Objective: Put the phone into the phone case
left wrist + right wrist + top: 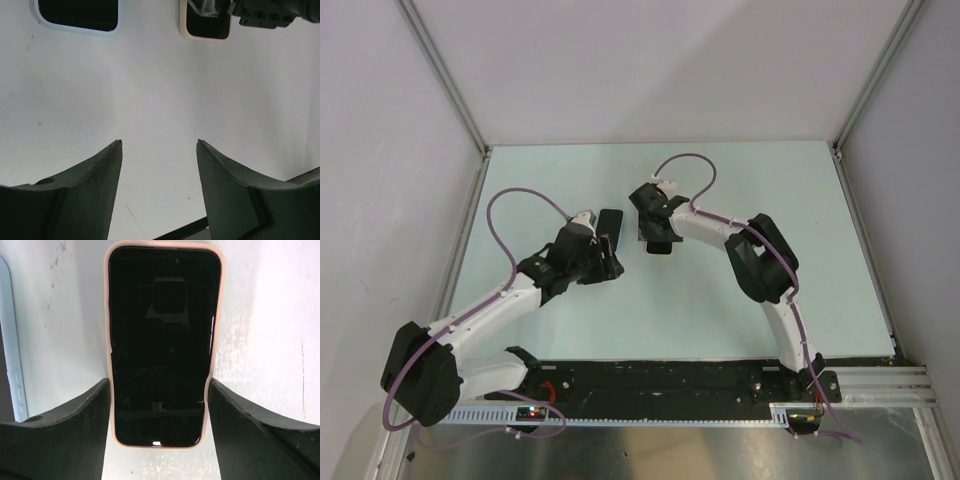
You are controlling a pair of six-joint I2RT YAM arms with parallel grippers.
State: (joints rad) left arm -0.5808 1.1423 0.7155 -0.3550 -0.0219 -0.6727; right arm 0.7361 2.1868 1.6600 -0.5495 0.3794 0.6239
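Mid-table (570, 180), found glossy black pale-rimmed slab phone (160, 345) flat between wide-spread fingers of right gripper (159, 381); could not tell contact. Noted left gripper (159, 142) open, empty, near flat black rounded-rectangle case (77, 12) lying left. Feared phone skidding under off-centre pinch.

Phone (162, 350) glossy black with pale rim

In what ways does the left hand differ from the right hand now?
The right hand has the phone between its fingers; the left hand has only bare table there. In the top view the right hand reaches farther across the table than the left hand. Both have fingers spread apart.
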